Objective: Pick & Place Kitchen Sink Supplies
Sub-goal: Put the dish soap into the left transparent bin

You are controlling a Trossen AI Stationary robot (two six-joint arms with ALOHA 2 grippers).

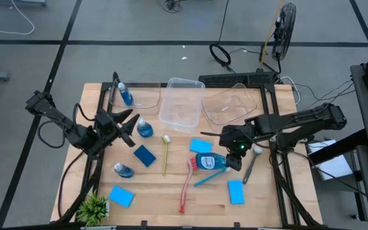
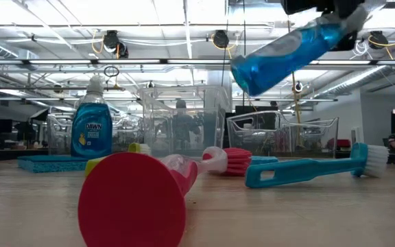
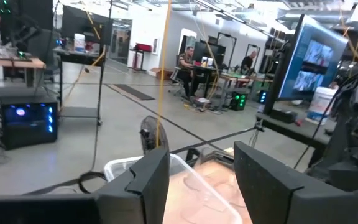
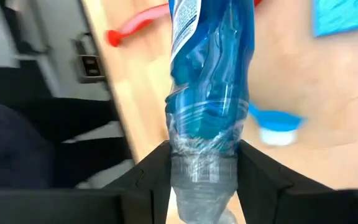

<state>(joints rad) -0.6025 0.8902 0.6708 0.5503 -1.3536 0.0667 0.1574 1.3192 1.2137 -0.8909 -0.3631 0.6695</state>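
My right gripper point(image 1: 234, 156) is shut on a clear bottle of blue liquid point(image 1: 206, 161), held above the table's middle over the blue brush point(image 1: 209, 177). My left gripper point(image 1: 125, 124) is open and hovers by another bottle point(image 1: 144, 128), touching nothing. Two more bottles show: one point(image 1: 122, 169) lies on the wood, one point(image 1: 125, 94) is in the left tub. Blue sponges point(image 1: 200, 145) point(image 1: 144, 155) point(image 1: 121, 195) point(image 1: 236, 191) lie flat. The red point(image 1: 187, 185), yellow-green point(image 1: 165, 153) and grey point(image 1: 251, 166) brushes lie on the table. My right gripper pinches the bottle between its two fingers point(image 4: 154, 177) at the clear upper end by the neck point(image 4: 204, 155). The body runs on past the fingertips, along the fingers. The bottle is lifted clear and tilted, its base point(image 2: 249, 72) lower than its held end.
Three clear tubs point(image 1: 183, 102) point(image 1: 232, 105) point(image 1: 139, 97) stand along the far side. A small green plant point(image 1: 94, 207) sits at the near left corner. Cables and a fan lie on the floor beyond the far edge. People sit in the room behind.
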